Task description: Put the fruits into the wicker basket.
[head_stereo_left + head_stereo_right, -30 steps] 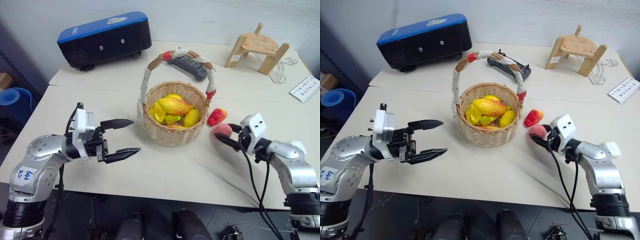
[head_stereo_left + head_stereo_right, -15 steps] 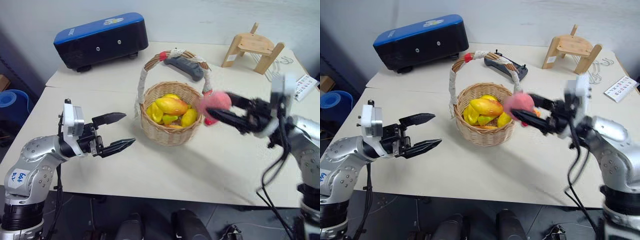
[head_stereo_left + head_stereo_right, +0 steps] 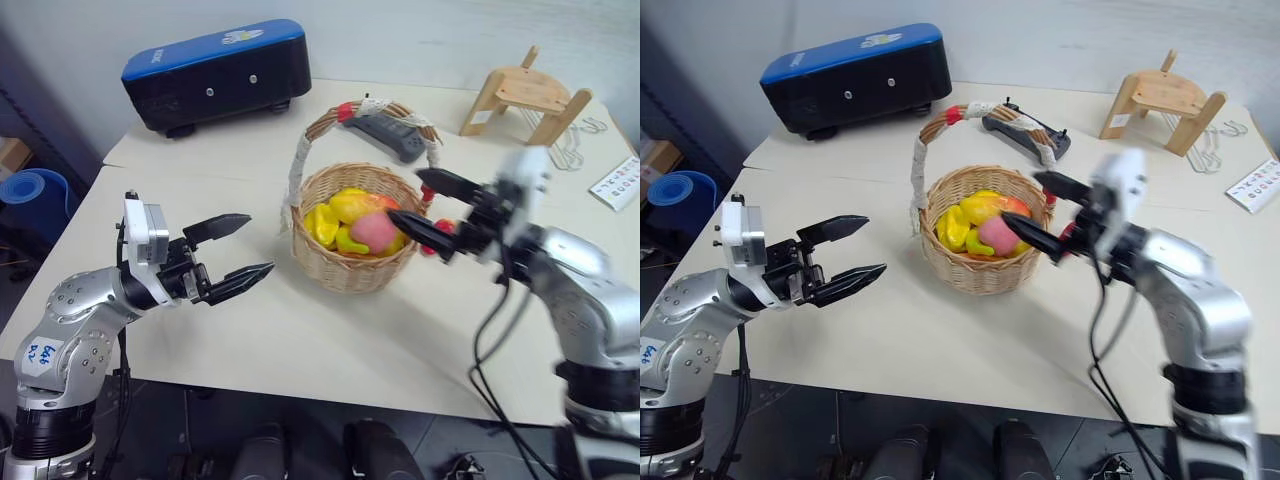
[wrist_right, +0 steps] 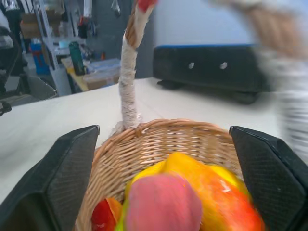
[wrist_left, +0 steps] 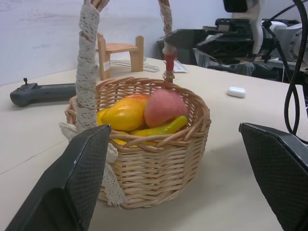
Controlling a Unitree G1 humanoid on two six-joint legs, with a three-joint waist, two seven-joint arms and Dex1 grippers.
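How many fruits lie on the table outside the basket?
1: the small red fruit, just right of the wicker basket, partly behind the right gripper. Others could be hidden behind the basket.

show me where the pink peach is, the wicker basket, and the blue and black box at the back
Round pink toy peach (image 3: 368, 231), left eye view, its upper side.
Round tan woven wicker basket (image 3: 350, 273), left eye view, front wall.
Blue-topped black box (image 3: 215, 75), left eye view, front face.
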